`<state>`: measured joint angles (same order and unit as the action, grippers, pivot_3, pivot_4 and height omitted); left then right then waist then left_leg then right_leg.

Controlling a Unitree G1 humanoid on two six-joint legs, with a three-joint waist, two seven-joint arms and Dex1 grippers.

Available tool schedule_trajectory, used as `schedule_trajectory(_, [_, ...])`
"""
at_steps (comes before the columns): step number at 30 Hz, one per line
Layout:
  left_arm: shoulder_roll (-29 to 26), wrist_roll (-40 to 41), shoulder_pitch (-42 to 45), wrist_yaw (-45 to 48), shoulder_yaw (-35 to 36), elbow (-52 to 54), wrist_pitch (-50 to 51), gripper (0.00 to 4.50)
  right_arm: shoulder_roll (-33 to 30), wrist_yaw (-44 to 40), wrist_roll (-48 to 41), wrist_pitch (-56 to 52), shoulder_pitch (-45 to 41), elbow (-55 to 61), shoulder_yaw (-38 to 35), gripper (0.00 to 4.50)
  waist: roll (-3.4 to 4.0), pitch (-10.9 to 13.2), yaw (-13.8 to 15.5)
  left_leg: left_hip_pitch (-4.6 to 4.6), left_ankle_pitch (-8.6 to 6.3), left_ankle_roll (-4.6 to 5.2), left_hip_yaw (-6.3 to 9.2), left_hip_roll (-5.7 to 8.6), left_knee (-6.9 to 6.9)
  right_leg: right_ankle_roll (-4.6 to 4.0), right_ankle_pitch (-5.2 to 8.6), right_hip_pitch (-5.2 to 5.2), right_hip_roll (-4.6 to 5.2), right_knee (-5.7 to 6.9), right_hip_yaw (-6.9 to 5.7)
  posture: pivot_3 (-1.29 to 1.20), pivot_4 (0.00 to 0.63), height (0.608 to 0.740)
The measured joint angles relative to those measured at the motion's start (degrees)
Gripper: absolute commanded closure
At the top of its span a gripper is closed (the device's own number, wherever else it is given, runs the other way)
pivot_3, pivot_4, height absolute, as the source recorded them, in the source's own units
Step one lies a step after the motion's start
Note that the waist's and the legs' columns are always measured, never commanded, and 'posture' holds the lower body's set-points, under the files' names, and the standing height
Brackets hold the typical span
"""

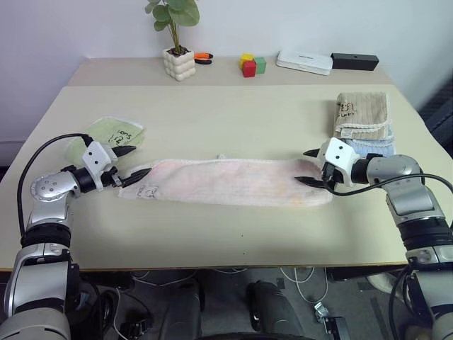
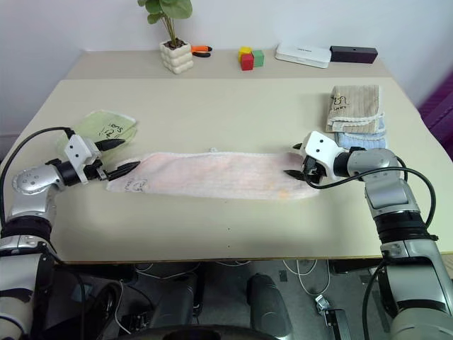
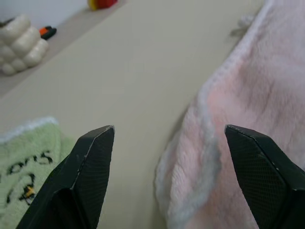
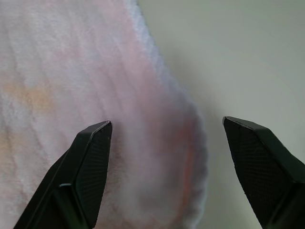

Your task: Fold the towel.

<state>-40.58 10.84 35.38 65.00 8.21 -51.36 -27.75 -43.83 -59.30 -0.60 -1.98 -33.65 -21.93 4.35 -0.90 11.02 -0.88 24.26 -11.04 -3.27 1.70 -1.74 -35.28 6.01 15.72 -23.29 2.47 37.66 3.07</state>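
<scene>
The towel [image 1: 226,182] is a pale pink terry strip lying flat across the near half of the table [image 1: 233,113], with a dark logo near its left end and a small loop on its far edge. My left gripper [image 1: 140,160] is open at the towel's left end, its fingers [image 3: 90,167] straddling the white-trimmed corner [image 3: 248,119] without holding it. At the right end my right gripper [image 1: 302,167] is open just above the cloth [image 4: 71,71], and its fingers [image 4: 90,162] span the towel's rounded corner.
A light green towel [image 1: 110,134] lies behind my left gripper. A beige towel [image 1: 363,113] sits on a blue one [image 1: 371,147] behind my right gripper. Along the back stand a potted plant [image 1: 179,62], coloured blocks [image 1: 251,65], a white box [image 1: 304,61] and a black box [image 1: 354,61].
</scene>
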Motion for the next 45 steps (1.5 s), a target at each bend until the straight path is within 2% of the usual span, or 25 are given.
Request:
schedule_trajectory(9, [-2.5,5.9,-3.2,0.6,4.0,11.5,9.3,0.72,-1.5,8.1,7.1,5.4,-2.7,-8.3,1.4,0.72,0.00,0.0,0.0,0.00,0.00,0.00,-0.02,0.02,0.01,0.00,0.00,-0.02,0.03,0.02,0.01,0.00,0.150,0.740])
schedule_trajectory(16, [-2.0,6.3,-4.5,1.0,4.0,14.6,12.6,0.72,-1.3,9.4,9.0,9.9,-4.1,-11.2,2.1,0.72,0.00,0.0,-0.2,0.00,0.00,0.00,0.00,0.01,0.01,-0.01,0.00,-0.03,0.01,0.04,0.01,0.00,0.150,0.740])
schedule_trajectory(20, [-1.3,8.2,-8.0,2.9,4.2,17.4,13.9,0.72,2.5,9.5,2.5,7.1,-6.4,-10.4,-2.1,0.72,0.01,0.0,-0.6,-0.04,0.00,0.00,0.00,-0.01,0.06,-0.01,0.01,-0.04,0.00,0.12,0.02,0.00,0.150,0.740])
schedule_trajectory(23, [0.0,11.2,-10.1,3.7,4.3,20.8,18.0,0.72,5.6,8.6,-6.2,-2.1,-7.0,-5.0,-7.0,0.72,0.01,0.0,-0.3,-0.02,0.00,0.00,0.04,-0.02,0.02,-0.02,0.01,-0.05,0.01,0.21,0.01,0.00,0.150,0.740])
schedule_trajectory(26, [0.1,14.8,-10.4,3.8,5.3,25.1,22.7,0.72,6.6,5.8,-13.4,-10.9,-6.9,3.1,-8.4,0.72,0.00,0.0,0.1,0.00,0.00,0.00,0.08,-0.01,-0.05,-0.01,0.01,-0.02,0.01,0.23,-0.02,0.00,0.150,0.740])
schedule_trajectory(28, [0.0,16.1,-11.0,3.9,6.1,27.6,24.9,0.72,6.7,4.7,-16.6,-15.6,-5.1,8.0,-9.0,0.72,0.00,0.0,0.3,0.00,0.00,0.00,0.08,0.01,-0.06,-0.02,0.01,0.00,0.03,0.21,-0.02,0.00,0.150,0.740])
schedule_trajectory(34, [0.2,17.1,-12.3,3.2,6.2,30.9,28.4,0.72,9.1,6.6,-20.5,-22.7,-2.4,12.6,-9.7,0.72,0.00,0.0,-0.1,-0.01,0.00,0.00,0.08,-0.01,-0.03,-0.03,0.02,-0.07,-0.01,0.24,-0.02,0.00,0.150,0.740])
schedule_trajectory(37, [2.9,20.2,-12.9,1.3,6.0,37.1,33.8,1.58,16.1,12.2,-23.7,-27.1,-0.1,19.0,-10.5,1.61,-0.01,0.0,-0.3,-0.01,0.00,0.00,0.11,-0.03,-0.01,-0.03,0.02,-0.08,-0.03,0.30,-0.01,0.00,0.150,0.740])
schedule_trajectory(39, [6.8,21.4,-12.5,-2.5,5.6,41.1,36.5,2.54,23.3,18.0,-25.1,-28.9,1.9,22.5,-10.2,2.54,-0.01,0.0,-0.2,0.00,0.00,0.00,0.13,-0.03,-0.04,-0.03,0.02,-0.09,-0.04,0.34,-0.01,0.00,0.150,0.740])
schedule_trajectory(42, [12.3,21.4,-12.2,-10.1,5.3,43.8,38.5,4.09,30.8,26.3,-24.0,-28.9,5.7,25.9,-8.4,4.07,-0.02,0.0,0.2,0.03,0.00,0.00,0.14,0.01,-0.12,-0.02,0.02,-0.05,0.01,0.32,-0.01,0.00,0.150,0.740])
schedule_trajectory(43, [14.5,20.9,-12.2,-12.5,4.9,44.3,38.5,4.46,33.2,28.8,-23.3,-28.5,6.9,26.3,-7.8,4.47,-0.02,0.0,0.3,0.04,0.00,0.00,0.14,0.03,-0.16,-0.02,0.02,-0.05,0.03,0.33,-0.01,0.00,0.150,0.740])
schedule_trajectory(45, [19.1,19.0,-12.3,-17.3,3.0,44.7,38.1,4.46,36.0,32.4,-20.9,-26.6,8.9,26.3,-5.3,4.47,-0.01,0.0,0.3,0.07,0.00,0.00,0.15,0.06,-0.23,-0.01,0.01,-0.04,0.04,0.33,-0.01,0.00,0.150,0.740])
